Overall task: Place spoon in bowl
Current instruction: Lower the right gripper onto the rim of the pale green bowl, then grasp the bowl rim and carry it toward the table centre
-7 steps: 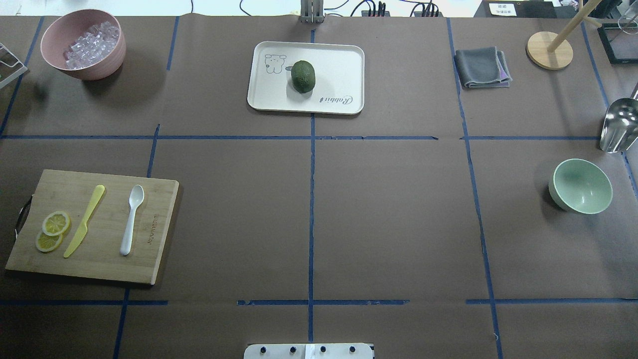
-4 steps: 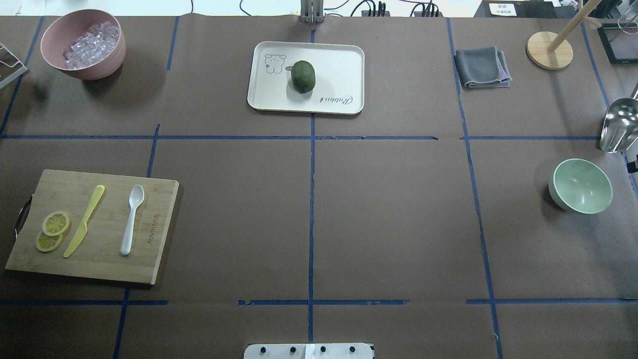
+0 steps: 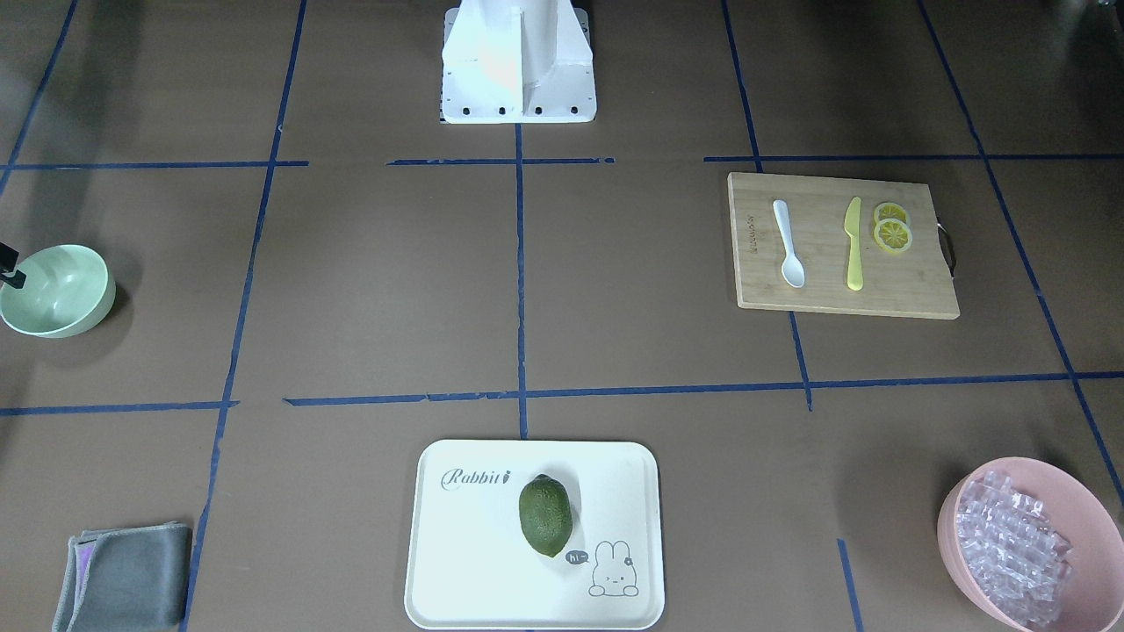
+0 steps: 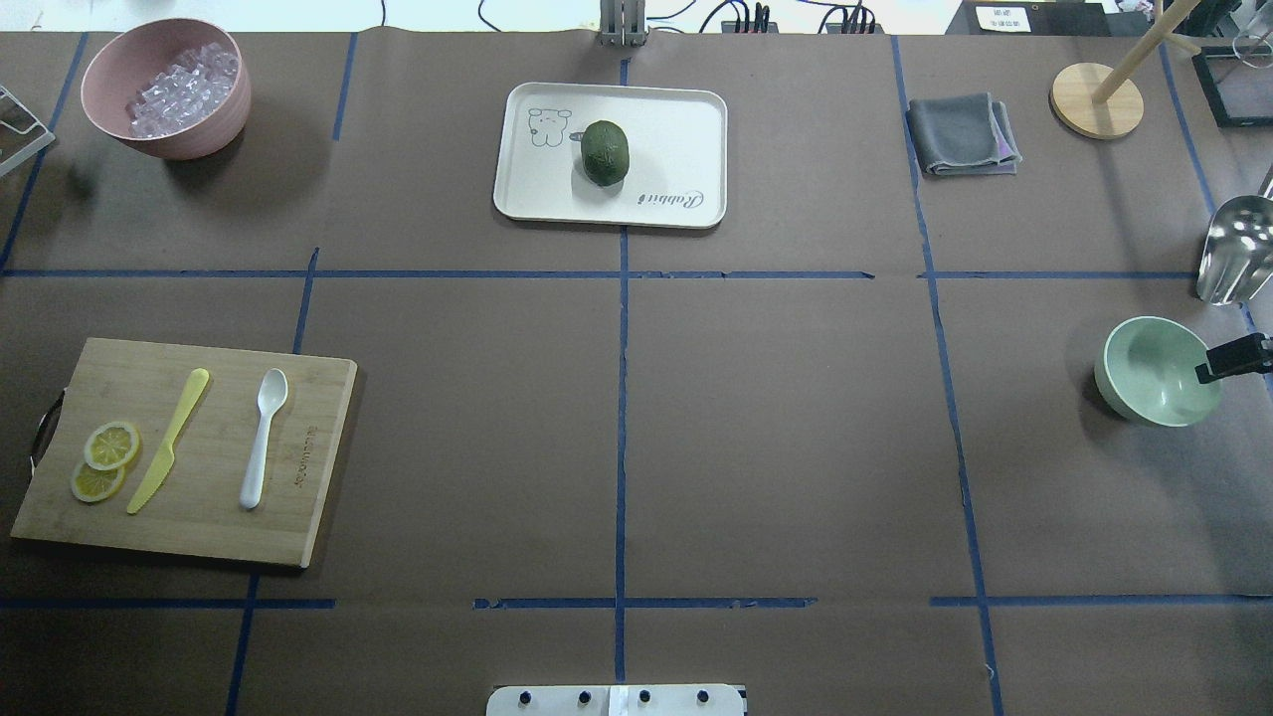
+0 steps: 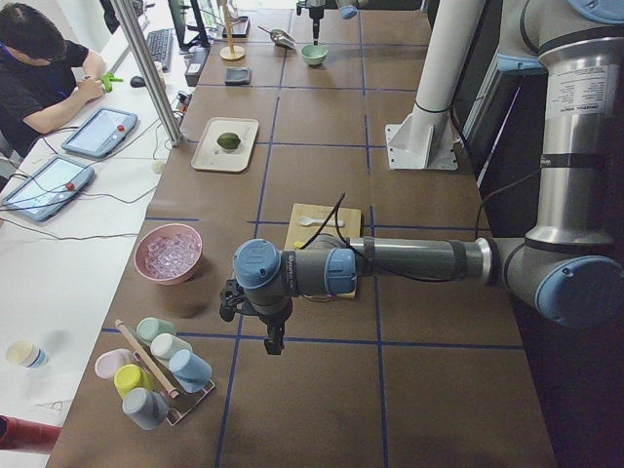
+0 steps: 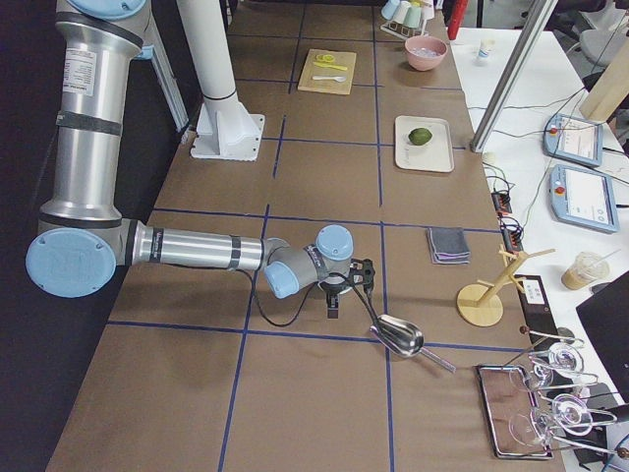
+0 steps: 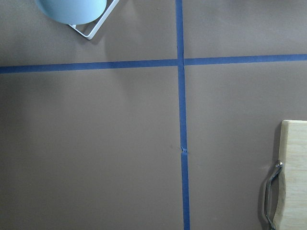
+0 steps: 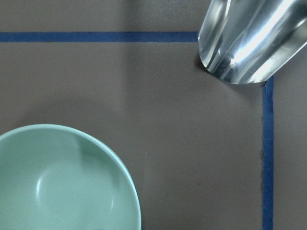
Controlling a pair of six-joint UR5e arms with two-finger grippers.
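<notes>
The white spoon [image 4: 264, 438] lies on a wooden cutting board [image 4: 199, 522] at the table's left, next to a yellow knife [image 4: 169, 441]; it also shows in the front view [image 3: 788, 243]. The mint-green bowl [image 4: 1159, 371] stands empty at the far right, and also shows in the right wrist view [image 8: 57, 182]. A black part of my right gripper [image 4: 1231, 359] reaches in over the bowl's right rim; I cannot tell whether it is open or shut. My left gripper [image 5: 275, 341] hangs over the table beyond the board's handle end; I cannot tell its state.
A pink bowl of clear cubes [image 4: 167, 88] stands at the back left. A white tray [image 4: 686, 119] holds a green fruit [image 4: 605, 152]. A grey cloth [image 4: 963, 134], a wooden stand [image 4: 1096, 99] and a metal scoop [image 4: 1236, 249] are at the back right. Lemon slices [image 4: 104, 459] lie on the board.
The right gripper's black tip has come in from the right edge and now reaches over the bowl's right rim. The spoon and the bowl have not moved.
</notes>
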